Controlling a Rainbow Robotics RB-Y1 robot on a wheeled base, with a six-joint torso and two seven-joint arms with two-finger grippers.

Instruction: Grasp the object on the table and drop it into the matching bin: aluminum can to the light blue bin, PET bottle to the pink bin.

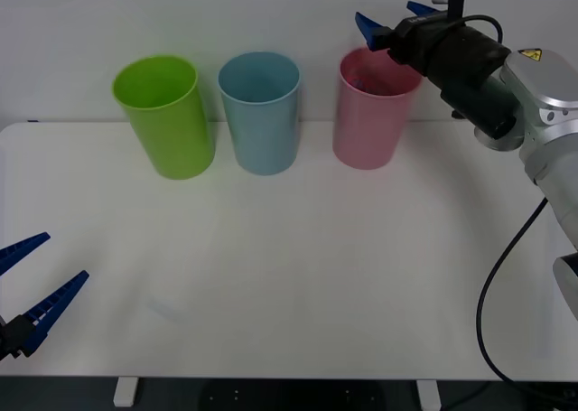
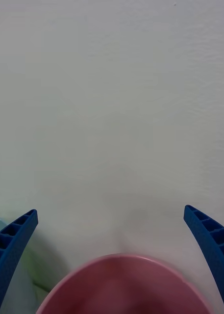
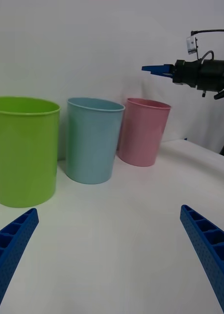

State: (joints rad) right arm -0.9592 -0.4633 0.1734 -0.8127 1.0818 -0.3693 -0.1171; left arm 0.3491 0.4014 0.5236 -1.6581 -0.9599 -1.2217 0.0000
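A plain pale wall stands behind the white table (image 1: 298,275), whose rounded corners show at the far left. Three tall cup-shaped bins line up along the far side: a lime green bin (image 1: 164,115) at the left, the light blue bin (image 1: 260,111) in the middle, the pink bin (image 1: 372,113) at the right, close together but not touching. Something dim and greyish shows inside the pink bin's mouth in the front view; it is too indistinct to say whether it is the PET bottle. From the right wrist, only the far curve of the pink rim is visible, the inside blurred.

The right gripper (image 1: 394,19) hangs just above the pink bin's rim, its blue ribbed fingers spread wide and holding nothing. The left gripper (image 1: 34,271) sits low over the near left corner of the table, well apart from the bins, fingers also spread and empty.
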